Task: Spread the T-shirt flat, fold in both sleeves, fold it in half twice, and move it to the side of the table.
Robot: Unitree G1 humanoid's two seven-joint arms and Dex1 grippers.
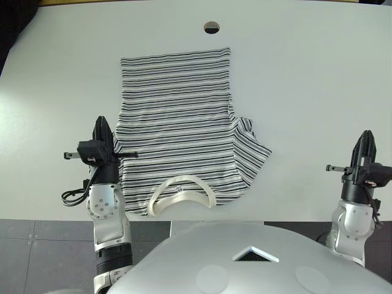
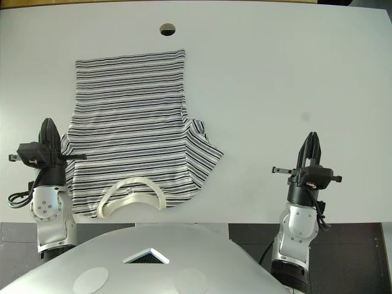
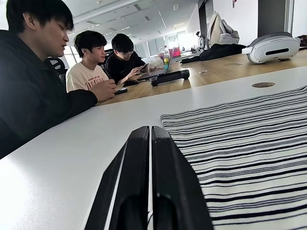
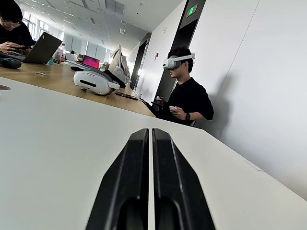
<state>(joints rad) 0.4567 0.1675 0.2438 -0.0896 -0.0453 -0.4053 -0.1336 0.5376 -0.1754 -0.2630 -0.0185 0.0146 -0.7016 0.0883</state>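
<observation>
The left jaws are two slim, black, tapered fingers (image 3: pixel 136 182) pressed flat together with only a hairline seam between them, gripping nothing. They point level, away from the robot, just beside the left edge of the T-shirt (image 1: pixel 177 122), toward its collar end; whether they touch the cloth cannot be told. The right jaws are a matching pair of smooth black fingers (image 4: pixel 136 182), likewise closed tight and empty. They point level, away from the robot, above bare table near its front edge, well apart from the shirt on the right. The T-shirt is a thin knit with fine dark and white horizontal stripes. It lies mostly flat on the middle of the table (image 1: pixel 306 92), with its hem (image 1: pixel 176 56) on the far side and its collar (image 1: pixel 182 191) toward the robot, close to the front edge. The collar is a plain cream ribbed band forming an open arch. The body makes a long rectangle with a straight hem. The right sleeve (image 1: pixel 252 147) sticks out sideways as a blunt triangle, with a few soft creases where it joins the body. The shirt's left side runs nearly straight, its near part partly hidden behind the left jaws. The table is a smooth, matte white slab. A small round hole (image 1: pixel 211 27) with a dark centre sits beyond the hem, apart from the cloth.
</observation>
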